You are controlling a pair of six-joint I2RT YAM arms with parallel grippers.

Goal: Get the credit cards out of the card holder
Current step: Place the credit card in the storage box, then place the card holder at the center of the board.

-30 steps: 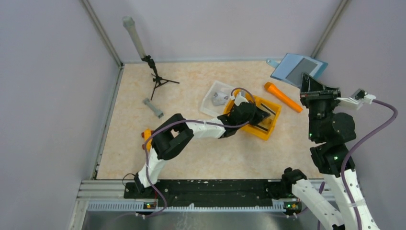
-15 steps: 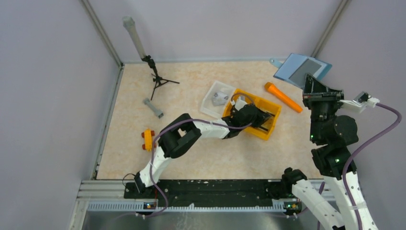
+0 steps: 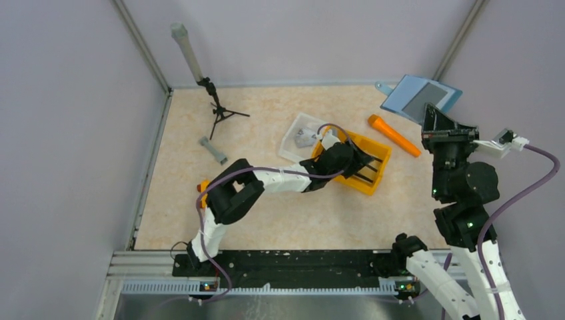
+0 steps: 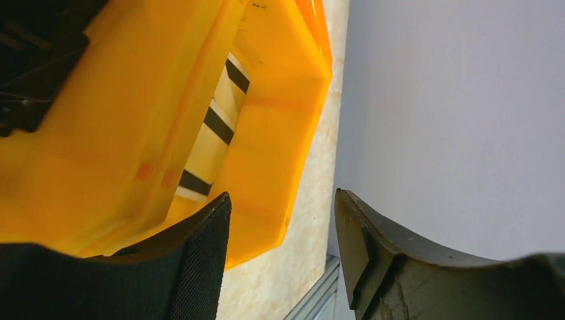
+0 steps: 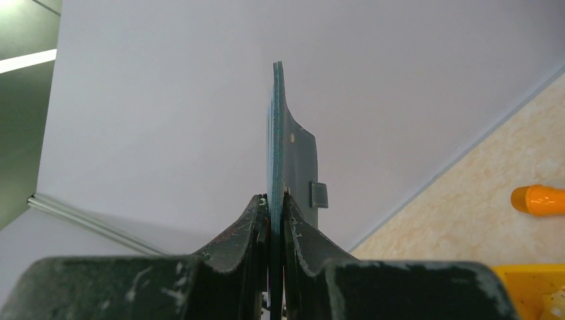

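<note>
table (image 3: 266, 220): beige, arms at near edge
orange bin (image 3: 373, 183): mid-table, striped card (image 4: 214, 125) inside
left gripper (image 4: 280, 200): over the bin, jaws apart, empty
right gripper (image 5: 270, 200): far right, clamped on card holder (image 3: 416, 97), unfolded, off the table

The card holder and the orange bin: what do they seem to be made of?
The card holder: probably faux leather or soft plastic, matte teal-blue; it looks thin, flat and dull, without shine. The orange bin: likely rigid moulded plastic, slightly glossy; its smooth walls show soft highlights.
</note>
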